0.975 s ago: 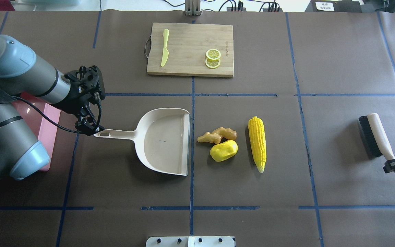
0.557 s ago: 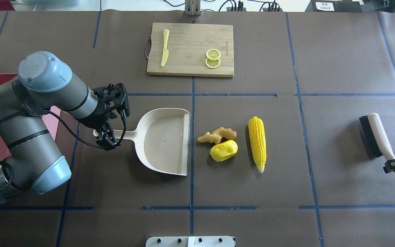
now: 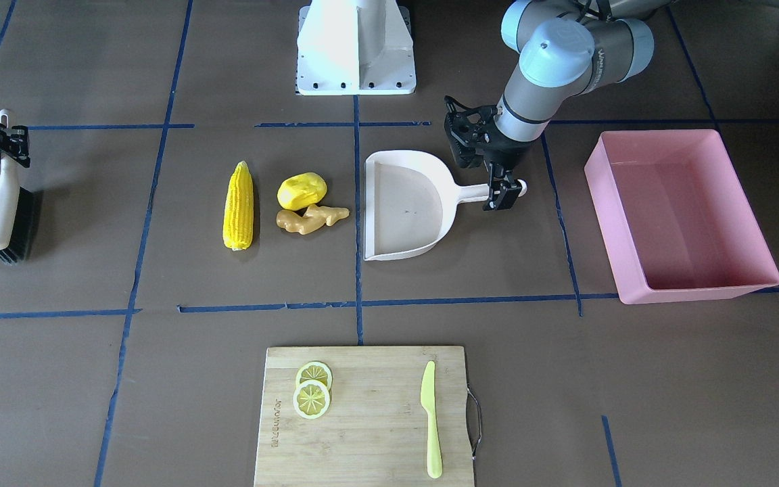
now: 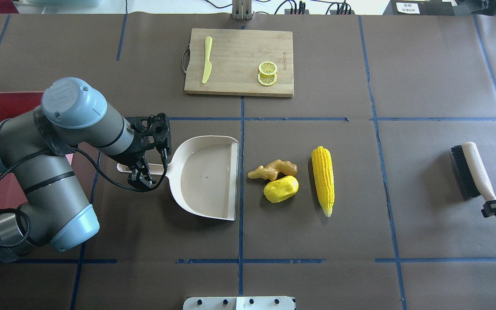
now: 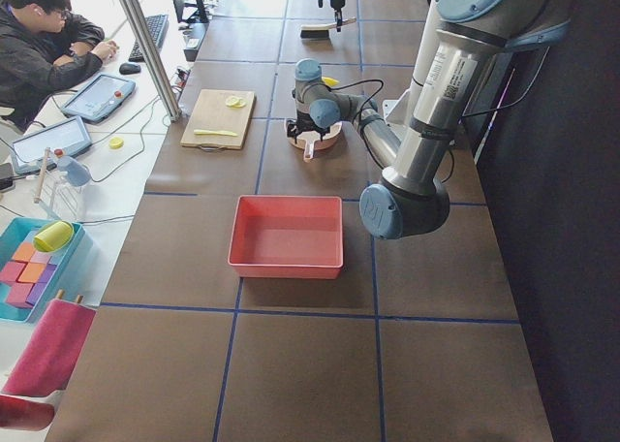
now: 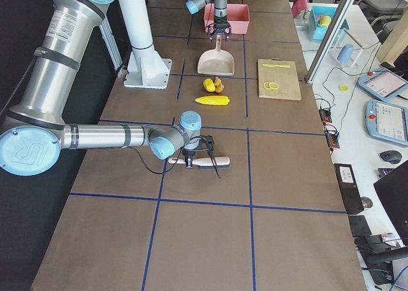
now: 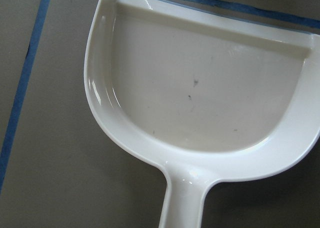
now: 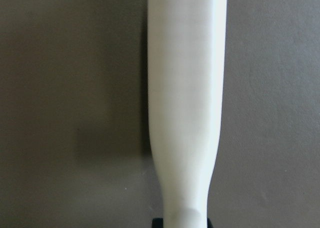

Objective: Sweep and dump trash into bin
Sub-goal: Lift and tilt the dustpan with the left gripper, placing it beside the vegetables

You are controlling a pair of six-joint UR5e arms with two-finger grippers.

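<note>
The trash lies at mid-table: a corn cob (image 4: 322, 181), a yellow lump (image 4: 280, 188) and a tan ginger root (image 4: 272, 169). An off-white dustpan (image 4: 205, 176) lies to their left, its mouth facing them. My left gripper (image 4: 142, 174) is over the dustpan's handle, its fingers open on either side of it; it also shows in the front view (image 3: 503, 193). The pink bin (image 3: 700, 294) stands empty beyond the handle's end. My right gripper (image 4: 495, 206) is shut on the handle of a brush (image 4: 472, 170) at the table's right edge.
A wooden cutting board (image 4: 239, 43) at the far middle holds a yellow-green knife (image 4: 207, 58) and lemon slices (image 4: 268, 73). An operator sits at a side desk in the left exterior view (image 5: 44, 45).
My left gripper has moved right along the dustpan handle, from its end towards the pan, and the arm has swung off the bin. The right gripper and brush have not moved.
</note>
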